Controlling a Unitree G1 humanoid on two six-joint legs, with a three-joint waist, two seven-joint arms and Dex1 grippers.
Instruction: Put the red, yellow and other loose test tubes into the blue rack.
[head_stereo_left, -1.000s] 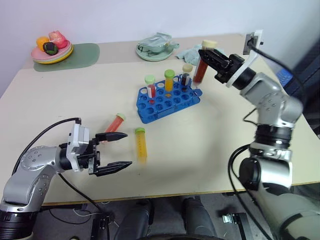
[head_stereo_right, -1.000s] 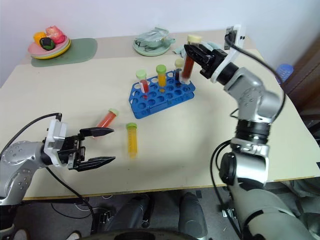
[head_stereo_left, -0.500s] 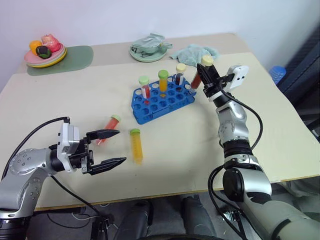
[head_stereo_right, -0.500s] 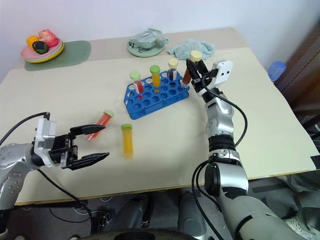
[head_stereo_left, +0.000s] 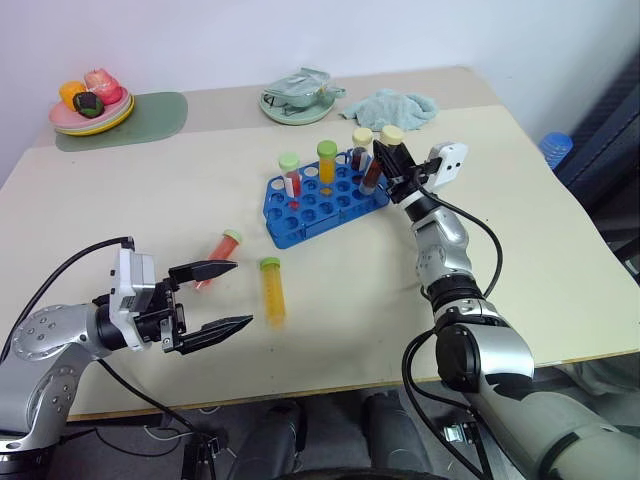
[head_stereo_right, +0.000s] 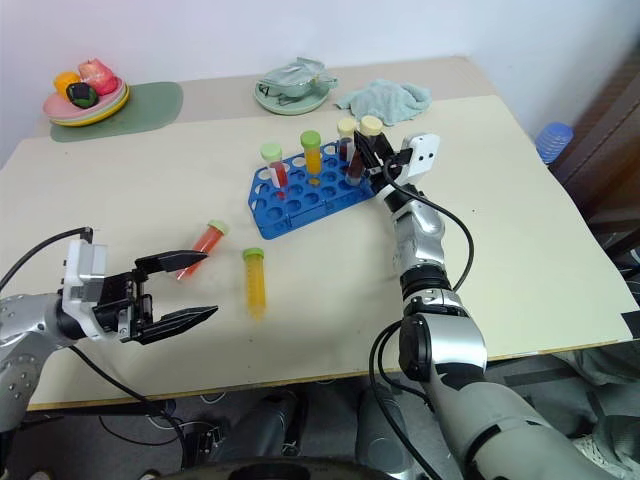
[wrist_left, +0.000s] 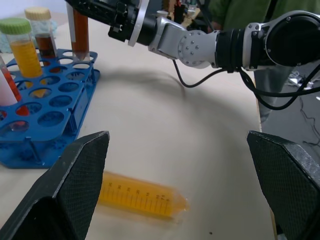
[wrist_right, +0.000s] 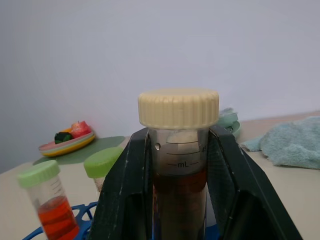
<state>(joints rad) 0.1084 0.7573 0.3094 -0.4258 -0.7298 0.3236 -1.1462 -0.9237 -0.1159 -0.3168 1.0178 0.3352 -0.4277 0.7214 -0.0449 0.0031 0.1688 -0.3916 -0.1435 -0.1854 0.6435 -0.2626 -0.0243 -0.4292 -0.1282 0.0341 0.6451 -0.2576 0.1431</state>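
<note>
Lowered brown tube (wrist_right: 178, 165) in right claw (head_stereo_left: 391, 160)

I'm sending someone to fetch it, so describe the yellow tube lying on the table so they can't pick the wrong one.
Start at the blue rack in the middle of the table. Two capped tubes lie flat on the bare tabletop in front of it, toward the open left gripper. The yellow tube is the one nearer the rack's right side, green-capped with yellow liquid, while its neighbour, the red tube, holds red liquid.
</note>
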